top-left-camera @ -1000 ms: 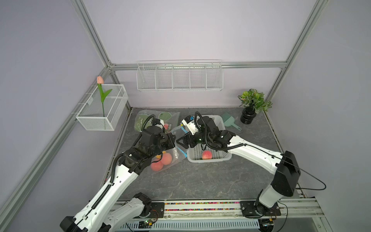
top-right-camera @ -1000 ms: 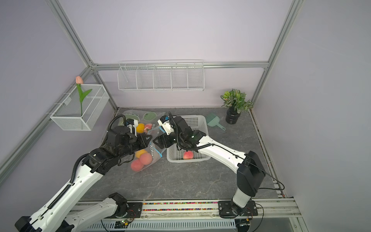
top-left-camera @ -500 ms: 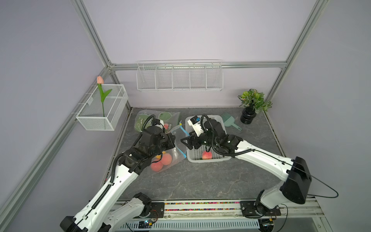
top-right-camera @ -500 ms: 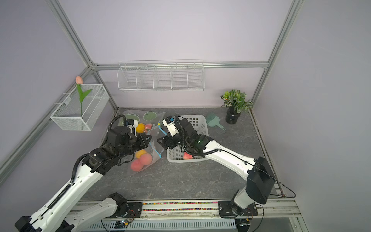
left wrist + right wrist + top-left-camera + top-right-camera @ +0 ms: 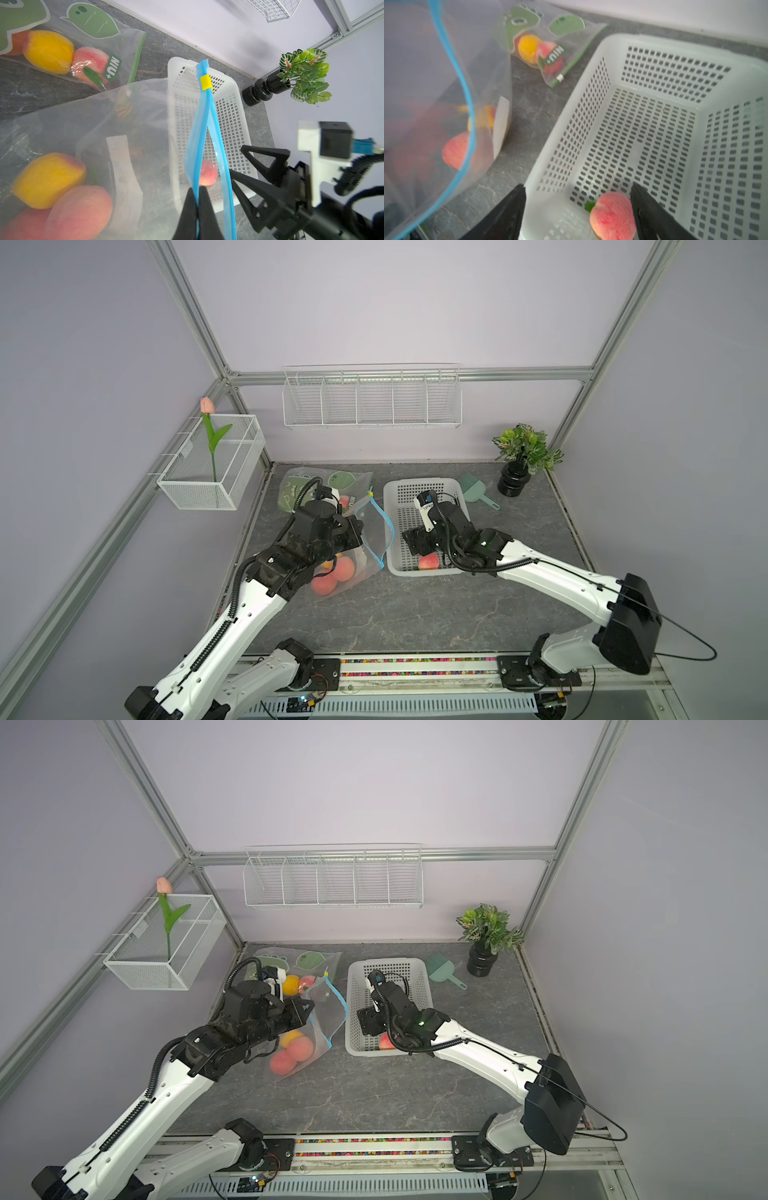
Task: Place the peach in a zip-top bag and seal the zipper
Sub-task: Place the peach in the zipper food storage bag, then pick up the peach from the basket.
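A pink peach (image 5: 429, 561) (image 5: 612, 214) lies in the near corner of the white perforated basket (image 5: 388, 506). My right gripper (image 5: 578, 187) (image 5: 417, 545) hangs open over that corner. One finger is above the inside of the basket; the other is over the basket's wall towards the bag. The clear zip-top bag (image 5: 374, 531) (image 5: 145, 124) with a blue zipper stands left of the basket, its mouth held up. It holds two pink peaches and a yellow fruit. My left gripper (image 5: 197, 193) (image 5: 357, 531) is shut on the bag's blue zipper edge.
A second bag (image 5: 328, 489) with green print and fruit inside lies behind the left arm. A green scoop (image 5: 476, 489) and a potted plant (image 5: 525, 456) stand at the back right. A wire rack (image 5: 372, 400) hangs on the back wall, and a mesh bin with a tulip (image 5: 212, 466) on the left.
My right gripper has moved away from the bag's mouth, right and nearer, to above the peach in the basket. The left gripper keeps holding the bag's edge.
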Tool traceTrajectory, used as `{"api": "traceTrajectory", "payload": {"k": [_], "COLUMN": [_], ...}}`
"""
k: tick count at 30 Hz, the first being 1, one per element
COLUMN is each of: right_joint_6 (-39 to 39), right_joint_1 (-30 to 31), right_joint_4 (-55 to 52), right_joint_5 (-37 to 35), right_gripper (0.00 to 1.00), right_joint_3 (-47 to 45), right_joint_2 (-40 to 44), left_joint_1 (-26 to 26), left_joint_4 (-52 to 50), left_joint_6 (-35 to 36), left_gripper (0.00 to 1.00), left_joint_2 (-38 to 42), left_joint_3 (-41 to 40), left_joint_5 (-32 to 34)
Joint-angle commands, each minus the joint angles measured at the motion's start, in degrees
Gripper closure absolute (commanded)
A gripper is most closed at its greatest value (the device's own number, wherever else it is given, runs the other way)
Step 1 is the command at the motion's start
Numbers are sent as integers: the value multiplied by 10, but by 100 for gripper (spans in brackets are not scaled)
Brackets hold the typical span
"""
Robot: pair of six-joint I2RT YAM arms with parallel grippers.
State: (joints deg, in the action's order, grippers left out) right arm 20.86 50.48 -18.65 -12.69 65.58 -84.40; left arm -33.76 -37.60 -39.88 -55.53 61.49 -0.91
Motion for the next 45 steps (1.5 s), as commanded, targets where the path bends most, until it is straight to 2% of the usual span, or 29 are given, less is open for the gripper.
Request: {"api": "traceTrajectory", "payload": {"k": [1, 9, 29, 36, 45], "right_joint_6": [42, 70, 81, 87, 92], "right_joint_1": [-8, -26, -51, -51, -54], "right_joint_4": [-83, -171, -207, -206, -180], "right_joint_5": [-3, 7, 44, 48, 31], "right_gripper": [18, 18, 19, 29, 42], "right_joint_3": [15, 55, 94, 94, 91], "right_joint_2": [-26, -97, -198, -210, -160], "left_joint_1": [-1, -1, -1, -1, -1], "left_joint_4": [-5, -7, -13, -13, -13], "left_joint_6": [-2, -3, -2, -2, -2], "left_gripper": [100, 100, 100, 100, 100], "left_joint_2": [-1, 2, 7, 6, 7], "left_joint_3": [-5, -5, -3, -2, -4], "left_joint_5": [8, 9, 15, 15, 16]}}
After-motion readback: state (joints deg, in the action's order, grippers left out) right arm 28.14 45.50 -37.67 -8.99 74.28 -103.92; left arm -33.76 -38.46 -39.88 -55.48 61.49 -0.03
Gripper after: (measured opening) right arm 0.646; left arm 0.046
